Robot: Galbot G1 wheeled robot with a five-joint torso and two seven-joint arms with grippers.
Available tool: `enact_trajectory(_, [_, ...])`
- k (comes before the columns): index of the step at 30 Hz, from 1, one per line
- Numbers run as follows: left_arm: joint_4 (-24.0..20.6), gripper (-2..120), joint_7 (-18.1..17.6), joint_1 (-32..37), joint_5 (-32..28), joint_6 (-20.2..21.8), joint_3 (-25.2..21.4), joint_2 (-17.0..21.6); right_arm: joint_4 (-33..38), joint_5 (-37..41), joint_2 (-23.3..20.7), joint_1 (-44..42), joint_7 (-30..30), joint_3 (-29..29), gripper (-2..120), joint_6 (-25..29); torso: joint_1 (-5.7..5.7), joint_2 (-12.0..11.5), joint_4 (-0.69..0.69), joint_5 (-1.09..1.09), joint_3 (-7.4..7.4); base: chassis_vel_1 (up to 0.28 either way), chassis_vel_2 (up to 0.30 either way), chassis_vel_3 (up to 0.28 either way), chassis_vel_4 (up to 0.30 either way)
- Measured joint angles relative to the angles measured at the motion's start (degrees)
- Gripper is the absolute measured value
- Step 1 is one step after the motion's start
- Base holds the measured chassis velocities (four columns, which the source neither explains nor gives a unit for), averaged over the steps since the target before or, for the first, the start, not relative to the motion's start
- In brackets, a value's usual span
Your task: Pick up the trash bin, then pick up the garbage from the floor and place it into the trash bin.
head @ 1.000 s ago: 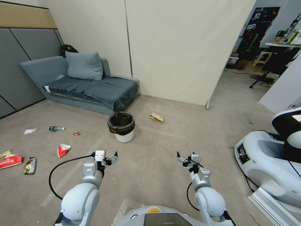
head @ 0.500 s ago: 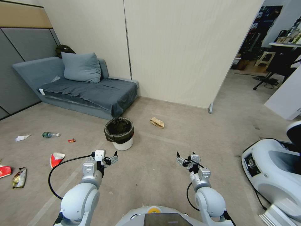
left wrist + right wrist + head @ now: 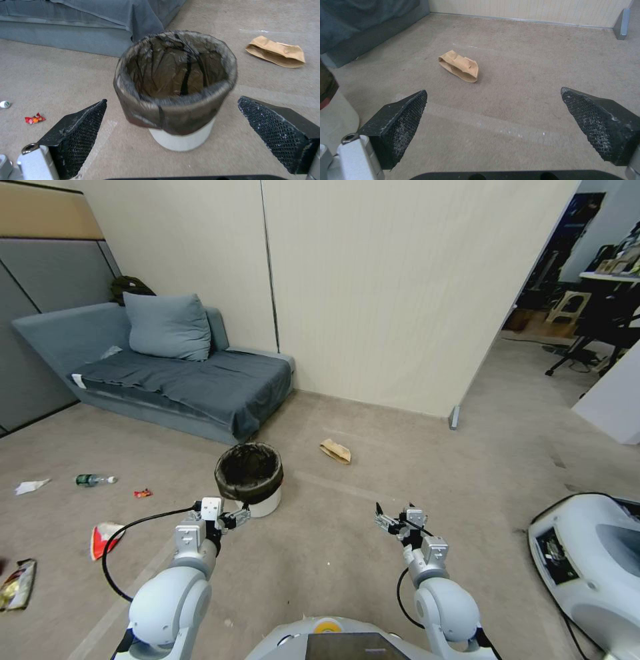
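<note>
Trash bin [image 3: 249,477] upright on carpet near the sofa [image 3: 180,380] corner, just ahead of left gripper [image 3: 233,515], jaws spread wide. Right gripper [image 3: 393,520] likewise open over bare floor (brown paper bag [image 3: 335,451] lies beyond). Wrappers [image 3: 103,537] left.

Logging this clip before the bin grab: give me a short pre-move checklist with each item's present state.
1. Trash bin upright on the floor: ok.
2. Black liner folded over its rim: ok.
3. Left gripper open, bin ahead between its fingers in the left wrist view: ok.
4. Left gripper touching the bin: not ok, it sits short of it.
5. Right gripper open and empty: ok.
6. Bin empty inside: cannot tell.
</note>
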Motion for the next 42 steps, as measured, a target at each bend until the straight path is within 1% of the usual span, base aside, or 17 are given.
enact_trajectory(11, [0.2, 100, -1.9, -2.0, -2.6, 0.0, -0.9, 0.7, -0.5, 0.0, -0.1, -0.1, -0.5, 0.0, 100, 2.1, 0.01, 0.0, 0.0, 0.02, 0.01, -0.137, 0.125, 0.123, -0.13])
enact_trajectory(15, [1.6, 100, -3.5, -4.3, -3.0, 0.0, -1.4, 2.3, -0.5, 0.2, -0.7, -0.2, -0.5, 0.1, 100, 2.1, 0.0, 0.0, -0.01, 0.01, 0.01, -0.017, 0.016, 0.01, -0.028])
enact_trajectory(18, [3.3, 100, -5.1, -7.2, -5.5, 0.0, -1.7, 5.3, -0.5, 0.2, -0.9, -0.4, -0.5, 0.2, 100, 2.2, 0.0, 0.0, -0.01, 0.01, 0.0, 0.0, 0.0, 0.0, 0.0])
enact_trajectory(19, [3.3, 100, -5.1, -7.2, -5.5, 0.0, -1.7, 5.3, -0.5, 0.2, -0.9, -0.4, -0.5, 0.2, 100, 2.2, 0.0, 0.0, -0.01, 0.01, 0.0, 0.0, 0.0, 0.0, 0.0])
enact_trajectory(22, [6.4, 100, -5.9, -10.8, -9.1, 0.0, -2.7, 8.6, -0.3, 0.2, -0.9, -0.9, -0.4, 0.2, 100, 2.3, 0.0, 0.0, 0.0, 0.0, 0.0, 0.0, 0.0, 0.0, 0.0])
enact_trajectory(23, [6.4, 100, -5.9, -10.8, -9.1, 0.0, -2.7, 8.6, -0.3, 0.2, -0.9, -0.9, -0.4, 0.2, 100, 2.3, 0.0, 0.0, 0.0, 0.0, 0.0, 0.0, 0.0, 0.0, 0.0])
enact_trajectory(24, [8.6, 100, -6.4, -12.4, -10.4, 0.0, -3.2, 10.0, -0.3, 0.1, -0.8, -1.0, -0.3, 0.2, 100, 2.4, 0.0, 0.0, -0.02, 0.02, 0.0, 0.0, 0.0, 0.0, 0.0])
enact_trajectory(25, [10.1, 100, -6.9, -13.4, -11.8, 0.0, -3.3, 10.9, -0.3, 0.1, -0.8, -1.2, -0.3, 0.2, 100, 2.4, 0.0, 0.0, 0.0, -0.01, 0.01, 0.0, 0.0, 0.0, 0.0])
enact_trajectory(26, [12.5, 100, -8.3, -15.3, -14.6, 0.0, -3.6, 12.2, -0.2, 0.0, -0.8, -1.4, -0.3, 0.2, 100, 2.5, 0.0, 0.0, -0.02, -0.01, 0.0, 0.0, 0.0, 0.0, 0.0])
enact_trajectory(28, [13.5, 100, -8.8, -16.1, -15.5, 0.0, -3.6, 12.7, -0.2, -0.1, -0.8, -1.5, -0.3, 0.2, 100, 2.6, 0.0, 0.0, -0.01, 0.02, 0.0, 0.0, 0.0, 0.0, 0.0])
enact_trajectory(30, [16.7, 100, -9.7, -18.2, -16.5, 0.0, -3.6, 13.3, -0.2, -0.3, -0.6, -1.7, -0.2, 0.3, 100, 2.7, 0.0, 0.0, -0.01, -0.01, 0.0, 0.0, 0.0, 0.0, 0.0])
enact_trajectory(31, [16.7, 100, -9.7, -18.2, -16.5, 0.0, -3.6, 13.3, -0.2, -0.3, -0.6, -1.7, -0.2, 0.3, 100, 2.7, 0.0, 0.0, -0.01, -0.01, 0.0, 0.0, 0.0, 0.0, 0.0])
enact_trajectory(34, [20.2, 100, -10.4, -19.2, -18.0, 0.0, -3.0, 13.0, -0.1, -0.6, -0.5, -1.9, -0.1, 0.1, 100, 2.9, 0.0, 0.0, -0.02, 0.0, 0.01, 0.0, 0.0, 0.0, 0.0])
enact_trajectory(36, [20.7, 100, -10.6, -19.1, -18.5, 0.0, -2.8, 12.8, -0.1, -0.6, -0.5, -2.0, -0.1, 0.1, 100, 2.9, 0.0, 0.0, -0.01, 0.0, 0.01, 0.0, 0.0, 0.0, 0.0])
enact_trajectory(37, [22.4, 100, -11.0, -19.0, -19.4, 0.0, -2.4, 12.0, -0.2, -0.8, -0.3, -2.0, -0.1, 0.0, 100, 3.0, 0.0, 0.0, -0.01, 0.02, 0.0, 0.0, 0.0, 0.0, 0.0])
enact_trajectory(41, [24.5, 100, -11.1, -19.0, -19.8, 0.0, -2.1, 11.3, -0.3, -0.9, -0.3, -2.0, 0.0, -0.2, 100, 3.0, 0.0, 0.0, 0.0, -0.01, 0.01, 0.0, 0.0, 0.0, 0.0])
enact_trajectory(42, [26.0, 100, -11.1, -19.4, -19.8, 0.0, -1.9, 11.2, -0.4, -0.9, -0.3, -2.0, 0.0, -0.2, 100, 3.0, 0.0, 0.0, 0.01, 0.01, 0.01, 0.0, 0.0, 0.0, 0.0])
